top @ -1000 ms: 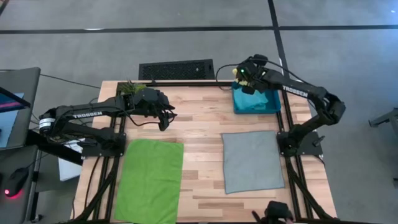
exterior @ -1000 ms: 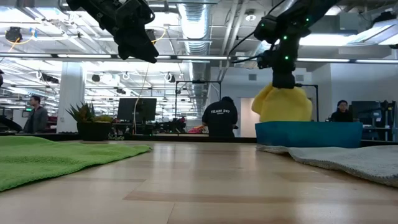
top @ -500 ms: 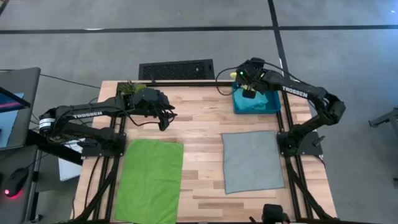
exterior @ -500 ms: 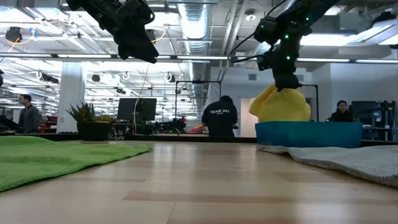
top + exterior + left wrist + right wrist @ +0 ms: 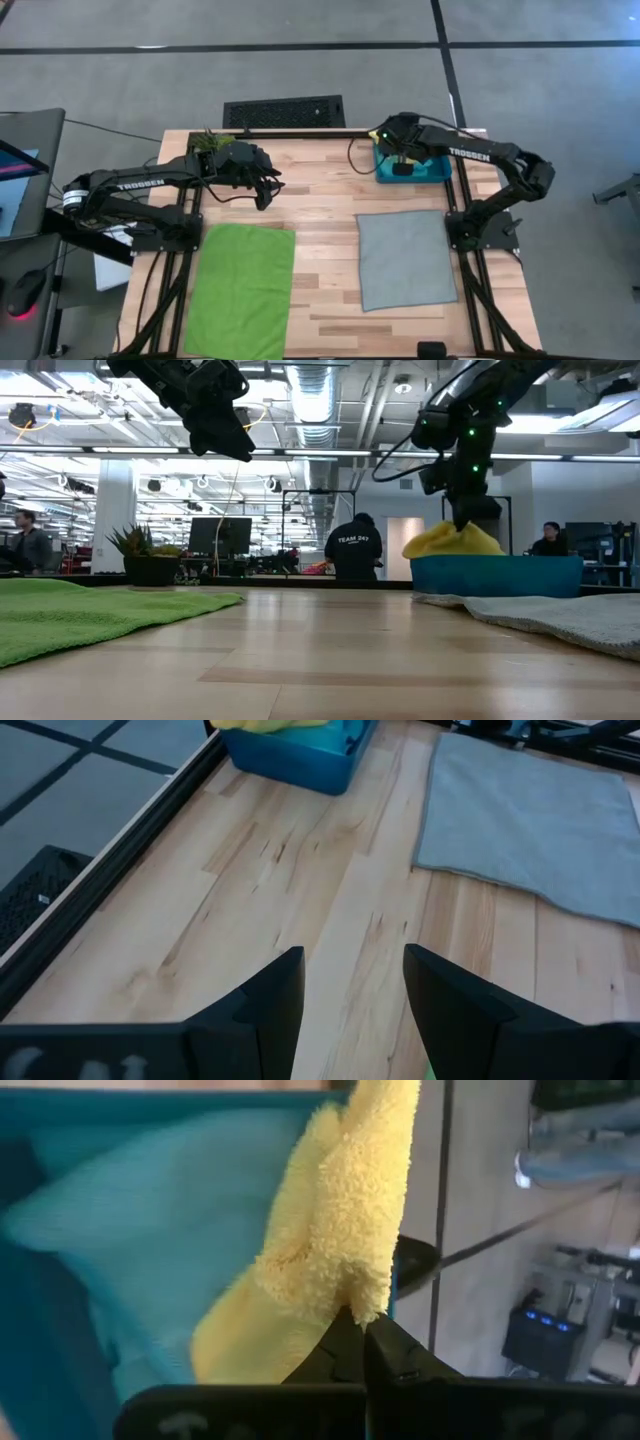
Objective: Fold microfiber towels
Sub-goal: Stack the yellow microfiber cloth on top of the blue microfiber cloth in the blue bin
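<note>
At the table's far right corner: right gripper (image 5: 465,520) pinching the yellow microfiber towel (image 5: 330,1250) over the rigid dark teal-blue bin (image 5: 412,166).

Near edge first: flat lime green microfiber towel (image 5: 240,288) spread on the left of the pale wooden table (image 5: 325,205); flat grey microfiber towel (image 5: 403,258) spread on the right, the two well apart. Mid-table, left: left gripper (image 5: 350,995) held above bare wood, fingers (image 5: 265,1000) set apart, nothing between them. Far right: bin at the corner, just beyond the grey towel's far edge. Light turquoise-blue microfiber towel (image 5: 170,1210) lies inside the bin. Yellow towel bunched, its peak clamped in the closed right gripper, the rest slumped into the bin. At the table's far left corner: potted plant (image 5: 148,556); beyond the table, a person in a dark hooded top (image 5: 353,550).
</note>
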Controlling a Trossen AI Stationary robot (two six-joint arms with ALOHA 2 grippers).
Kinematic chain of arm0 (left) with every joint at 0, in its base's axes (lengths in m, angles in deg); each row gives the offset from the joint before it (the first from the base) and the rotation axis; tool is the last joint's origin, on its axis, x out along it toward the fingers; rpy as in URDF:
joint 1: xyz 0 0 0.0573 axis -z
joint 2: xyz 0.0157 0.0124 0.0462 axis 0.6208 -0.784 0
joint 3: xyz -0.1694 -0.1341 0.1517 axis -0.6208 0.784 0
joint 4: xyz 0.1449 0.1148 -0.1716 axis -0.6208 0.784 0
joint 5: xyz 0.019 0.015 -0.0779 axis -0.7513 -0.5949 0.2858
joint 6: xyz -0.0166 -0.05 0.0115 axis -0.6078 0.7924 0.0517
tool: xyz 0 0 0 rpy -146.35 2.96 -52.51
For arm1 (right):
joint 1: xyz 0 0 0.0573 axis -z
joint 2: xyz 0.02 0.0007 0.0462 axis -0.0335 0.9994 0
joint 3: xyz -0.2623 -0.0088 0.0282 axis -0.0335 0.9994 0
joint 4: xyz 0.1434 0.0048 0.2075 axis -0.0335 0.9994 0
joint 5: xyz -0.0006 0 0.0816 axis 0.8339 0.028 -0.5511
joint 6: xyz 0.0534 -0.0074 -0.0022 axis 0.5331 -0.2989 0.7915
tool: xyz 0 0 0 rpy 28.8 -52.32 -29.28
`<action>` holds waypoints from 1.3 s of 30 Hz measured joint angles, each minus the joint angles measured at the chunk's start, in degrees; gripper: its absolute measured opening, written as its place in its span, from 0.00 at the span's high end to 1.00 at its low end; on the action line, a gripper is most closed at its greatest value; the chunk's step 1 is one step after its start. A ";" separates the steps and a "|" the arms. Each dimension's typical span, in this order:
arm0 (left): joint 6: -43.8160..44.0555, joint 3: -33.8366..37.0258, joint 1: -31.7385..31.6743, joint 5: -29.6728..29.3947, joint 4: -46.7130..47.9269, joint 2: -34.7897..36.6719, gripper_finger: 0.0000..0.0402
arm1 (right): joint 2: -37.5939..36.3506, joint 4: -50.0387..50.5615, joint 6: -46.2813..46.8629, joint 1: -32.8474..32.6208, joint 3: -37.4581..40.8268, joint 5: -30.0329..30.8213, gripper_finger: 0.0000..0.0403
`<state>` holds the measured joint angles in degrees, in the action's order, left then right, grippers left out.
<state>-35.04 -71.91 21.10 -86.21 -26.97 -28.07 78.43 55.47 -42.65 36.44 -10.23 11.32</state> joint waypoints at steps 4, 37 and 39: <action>0.50 0.01 0.00 -0.02 0.00 0.00 0.59 | 0.00 2.17 -0.03 -2.09 0.08 -0.83 0.99; 1.57 0.02 -0.02 -0.01 0.00 0.00 0.59 | 1.05 8.33 3.89 -1.49 0.13 -13.38 0.81; 1.57 0.02 -0.01 -0.01 0.00 0.01 0.59 | 1.05 8.30 3.89 -1.49 0.13 -13.35 0.77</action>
<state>-33.46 -71.89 21.08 -86.22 -26.97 -28.06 79.47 63.78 -38.76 34.96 -10.10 -2.04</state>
